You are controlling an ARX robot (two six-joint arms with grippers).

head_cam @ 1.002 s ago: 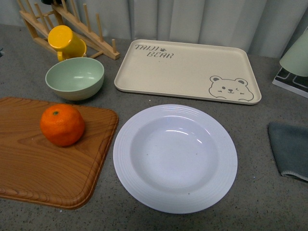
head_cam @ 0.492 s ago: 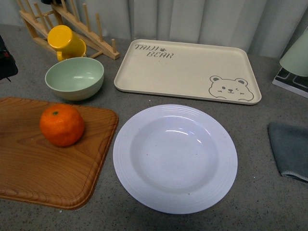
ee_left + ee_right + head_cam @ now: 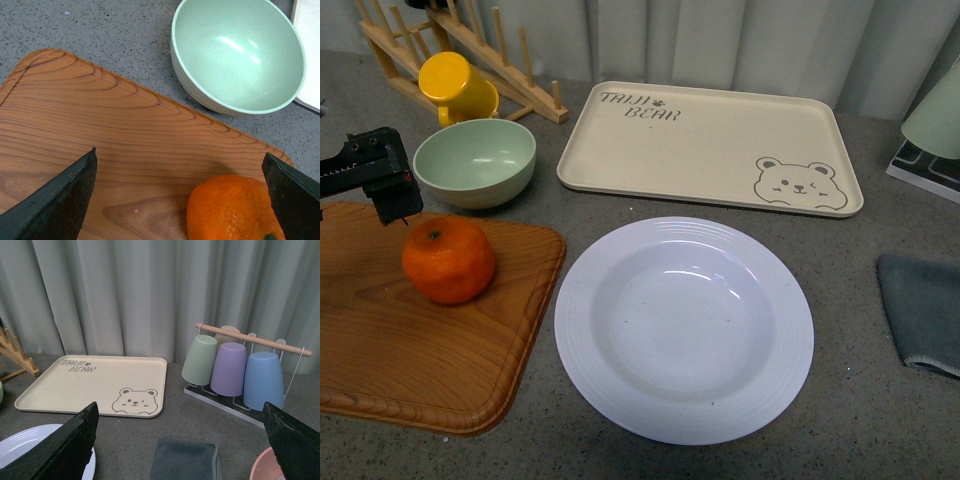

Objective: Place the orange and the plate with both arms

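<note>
Left end effector (image 3: 392,205) wide open, empty, hovering just behind orange (image 3: 449,259) on wooden board (image 3: 380,340). Step: reach for orange. Next: lower, straddle fruit, close. Plate (image 3: 684,329) mid-tabletop, empty, untouched. Right end effector (image 3: 180,406) spread wide, empty, raised, not yet near plate.

One orange (image 3: 449,259), one plate (image 3: 572,325), two bowls (image 3: 470,193)

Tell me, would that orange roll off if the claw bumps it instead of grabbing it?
Probably it would roll: the orange is round and sits loose on the flat wooden board, with nothing against it. Its dimpled skin likely gives fingers some grip. It lies nearer one finger of the left gripper, so closing might nudge it first.
</note>
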